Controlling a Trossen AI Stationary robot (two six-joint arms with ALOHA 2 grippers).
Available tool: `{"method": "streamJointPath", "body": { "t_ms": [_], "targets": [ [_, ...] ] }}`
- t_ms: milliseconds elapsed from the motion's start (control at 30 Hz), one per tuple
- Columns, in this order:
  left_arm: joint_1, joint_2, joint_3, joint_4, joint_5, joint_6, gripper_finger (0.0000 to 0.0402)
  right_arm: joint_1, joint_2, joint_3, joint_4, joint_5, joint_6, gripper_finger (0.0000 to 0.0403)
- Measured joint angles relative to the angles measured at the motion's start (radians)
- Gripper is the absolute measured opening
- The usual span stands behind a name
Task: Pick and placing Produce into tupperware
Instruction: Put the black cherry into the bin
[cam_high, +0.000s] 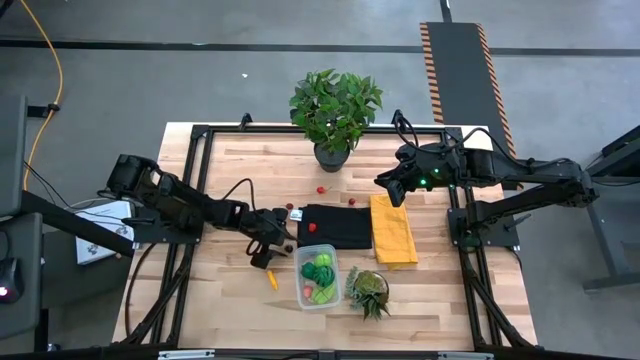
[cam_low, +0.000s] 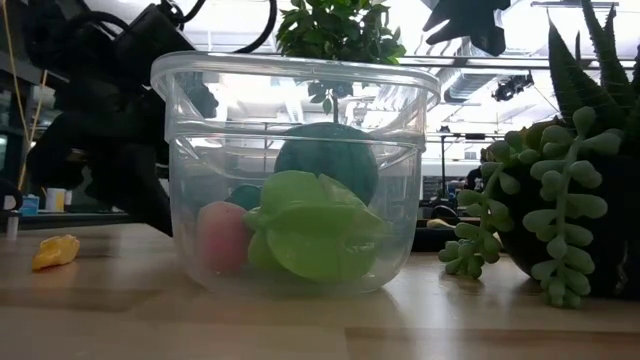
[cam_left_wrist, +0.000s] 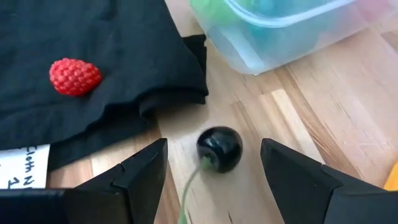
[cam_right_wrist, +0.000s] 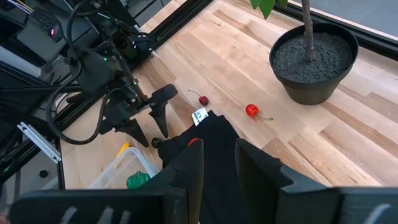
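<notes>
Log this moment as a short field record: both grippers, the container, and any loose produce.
left gripper: open, fingers on either side of a dark cherry on the wood, beside the black cloth
right gripper: waiting above the yellow cloth, holding nothing
tupperware: holds green pieces and a pink one
loose produce: raspberry on the black cloth; two red cherries near the potted plant; orange piece beside the tupperware

It was a robot lab: a wooden table (cam_high: 240, 300) stood on a grey concrete floor (cam_high: 150, 80) with striped tape (cam_high: 432, 70).
</notes>
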Motion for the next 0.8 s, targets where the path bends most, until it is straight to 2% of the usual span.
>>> {"method": "streamJointPath", "body": {
  "t_ms": [567,800],
  "targets": [
    [0.000,0.000,0.001,-0.008,0.002,-0.003,0.0247,0.000,0.000,0.000,0.000,0.000,0.000,0.0083],
    [-0.001,0.000,0.001,-0.003,0.002,-0.024,0.0197,0.000,0.000,0.000,0.000,0.000,-0.002,0.0083]
  ]
}}
